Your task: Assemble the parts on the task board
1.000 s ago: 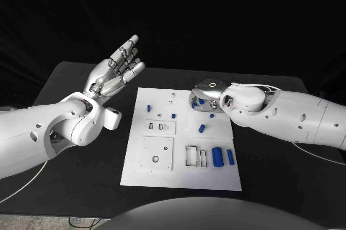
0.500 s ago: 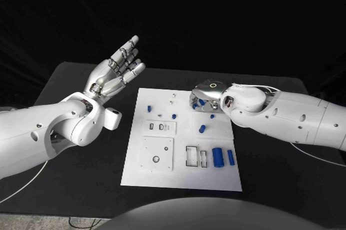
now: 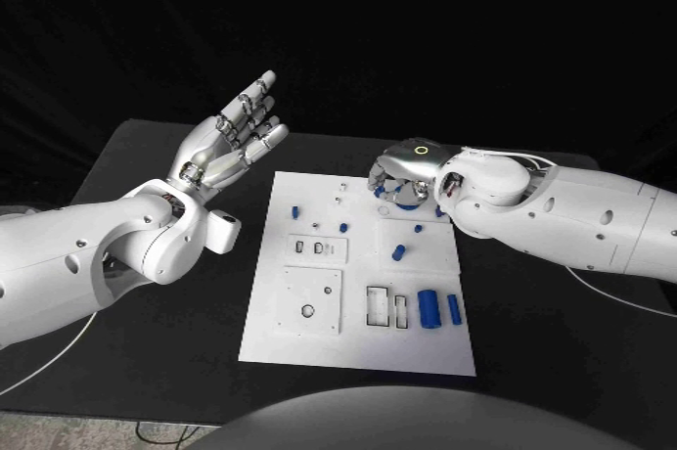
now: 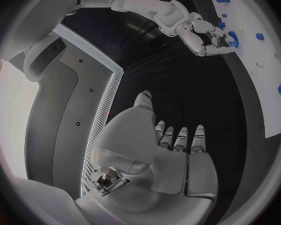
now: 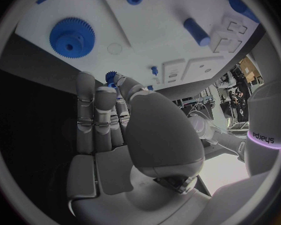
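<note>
Fingers of the right hand [image 3: 405, 176] curl over the task board [image 3: 363, 323], grasping nothing; left hand [image 3: 230, 142] spread.

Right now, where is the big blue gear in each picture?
Head view: the big blue gear lies near the task board's far right corner, partly hidden under the right hand.
Left wrist view: the gear is beside the right hand's fingers, near the board's edge.
Right wrist view: the gear lies on the board, beyond the hand.
Shared landmark: the white task board.
</note>
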Controlling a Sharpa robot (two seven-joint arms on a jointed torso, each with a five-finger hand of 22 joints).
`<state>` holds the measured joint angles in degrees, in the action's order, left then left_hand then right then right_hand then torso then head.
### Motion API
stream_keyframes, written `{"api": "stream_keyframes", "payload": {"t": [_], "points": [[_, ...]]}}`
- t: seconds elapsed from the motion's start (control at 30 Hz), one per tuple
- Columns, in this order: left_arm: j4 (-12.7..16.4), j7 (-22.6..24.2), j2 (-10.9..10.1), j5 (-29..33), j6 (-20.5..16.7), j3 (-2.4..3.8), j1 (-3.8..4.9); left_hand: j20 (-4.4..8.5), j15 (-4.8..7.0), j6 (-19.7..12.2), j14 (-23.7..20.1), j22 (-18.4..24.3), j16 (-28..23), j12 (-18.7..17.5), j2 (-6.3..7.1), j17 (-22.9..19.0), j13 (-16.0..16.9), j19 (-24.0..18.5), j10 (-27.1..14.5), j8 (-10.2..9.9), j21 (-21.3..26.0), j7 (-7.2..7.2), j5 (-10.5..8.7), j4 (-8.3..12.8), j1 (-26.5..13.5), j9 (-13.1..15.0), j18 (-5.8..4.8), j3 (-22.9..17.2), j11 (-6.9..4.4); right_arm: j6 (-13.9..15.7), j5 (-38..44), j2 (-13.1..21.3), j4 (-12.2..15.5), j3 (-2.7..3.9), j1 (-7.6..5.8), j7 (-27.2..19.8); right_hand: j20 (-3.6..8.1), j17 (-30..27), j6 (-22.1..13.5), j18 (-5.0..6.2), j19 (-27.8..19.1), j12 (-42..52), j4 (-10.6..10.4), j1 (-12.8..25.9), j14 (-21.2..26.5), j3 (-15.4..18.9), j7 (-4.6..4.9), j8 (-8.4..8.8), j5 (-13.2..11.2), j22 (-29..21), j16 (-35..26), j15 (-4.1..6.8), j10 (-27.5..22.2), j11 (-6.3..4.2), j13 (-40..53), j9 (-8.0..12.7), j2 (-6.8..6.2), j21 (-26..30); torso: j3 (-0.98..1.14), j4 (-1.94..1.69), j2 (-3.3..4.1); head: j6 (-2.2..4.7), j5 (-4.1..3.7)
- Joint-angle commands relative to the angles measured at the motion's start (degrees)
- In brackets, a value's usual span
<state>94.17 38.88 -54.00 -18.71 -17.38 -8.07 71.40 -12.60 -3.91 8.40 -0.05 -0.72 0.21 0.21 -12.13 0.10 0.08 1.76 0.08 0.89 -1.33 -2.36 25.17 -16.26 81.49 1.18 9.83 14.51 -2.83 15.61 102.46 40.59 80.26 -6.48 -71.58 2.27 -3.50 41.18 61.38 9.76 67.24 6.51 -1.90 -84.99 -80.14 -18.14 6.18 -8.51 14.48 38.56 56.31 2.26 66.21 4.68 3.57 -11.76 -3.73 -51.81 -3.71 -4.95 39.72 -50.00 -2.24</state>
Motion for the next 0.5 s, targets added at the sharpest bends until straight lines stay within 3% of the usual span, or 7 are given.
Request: {"api": "stream_keyframes", "payload": {"t": [0.03, 0.27, 0.5], "points": [[0.04, 0.34, 0.10, 0.10, 1.29, 0.01, 0.01, -0.41, -0.38, -0.16, 0.05, -0.01, -0.21, -0.21, -0.10, -0.10, -0.08, -0.16, -0.08, 0.36, 0.06, 0.40, 0.33, -0.08, 0.47, 0.09, 0.51, -0.37, 0.39, 1.37, -4.64, -0.54, 0.45, 0.12, -1.02, -0.22, -0.49, 0.29, -0.10, 0.06, 0.14, -0.26, -0.05, 0.45, -0.13, -0.48, 0.41, 0.41, -0.22, 0.40, 0.35, -0.55, 1.86, -1.31, 0.18, -0.06, -0.73, -0.39, -0.05, 0.01, 0.00, 0.00, 0.16], [-0.04, 0.23, 0.32, 0.10, 1.40, -0.03, 0.01, -0.42, -0.44, -0.11, 0.05, -0.01, -0.21, -0.21, -0.12, -0.10, -0.08, -0.17, -0.08, 0.37, 0.06, 0.47, 0.47, -0.08, 0.57, 0.10, 0.51, -0.41, 0.45, 0.23, -5.80, -3.65, -1.48, 0.29, -2.12, 0.20, -0.74, -0.08, -0.26, 0.14, -0.10, -0.52, -0.21, 0.67, 0.01, -0.93, 0.57, 0.67, -0.51, 0.33, 0.06, -0.82, 2.00, -1.16, 0.15, -0.06, -1.05, -0.25, -0.14, -0.15, 0.17, 0.10, 0.26], [-0.24, 0.11, 0.60, 0.10, 1.60, -0.05, 0.01, -0.43, -0.50, -0.07, 0.05, -0.01, -0.21, -0.21, -0.14, -0.10, -0.08, -0.16, -0.08, 0.37, 0.05, 0.51, 0.60, -0.08, 0.70, 0.10, 0.51, -0.46, 0.56, -0.88, -5.92, -8.17, -6.07, 0.42, -2.37, 0.24, -0.98, 0.25, -0.39, 0.16, -0.20, -0.95, -0.55, 1.05, 0.04, -1.40, 0.61, 0.95, -1.30, 0.80, 0.25, -0.93, 1.96, -1.04, 0.13, -0.08, -1.38, -0.44, -0.25, -0.47, 0.39, 0.15, -0.19]]}}
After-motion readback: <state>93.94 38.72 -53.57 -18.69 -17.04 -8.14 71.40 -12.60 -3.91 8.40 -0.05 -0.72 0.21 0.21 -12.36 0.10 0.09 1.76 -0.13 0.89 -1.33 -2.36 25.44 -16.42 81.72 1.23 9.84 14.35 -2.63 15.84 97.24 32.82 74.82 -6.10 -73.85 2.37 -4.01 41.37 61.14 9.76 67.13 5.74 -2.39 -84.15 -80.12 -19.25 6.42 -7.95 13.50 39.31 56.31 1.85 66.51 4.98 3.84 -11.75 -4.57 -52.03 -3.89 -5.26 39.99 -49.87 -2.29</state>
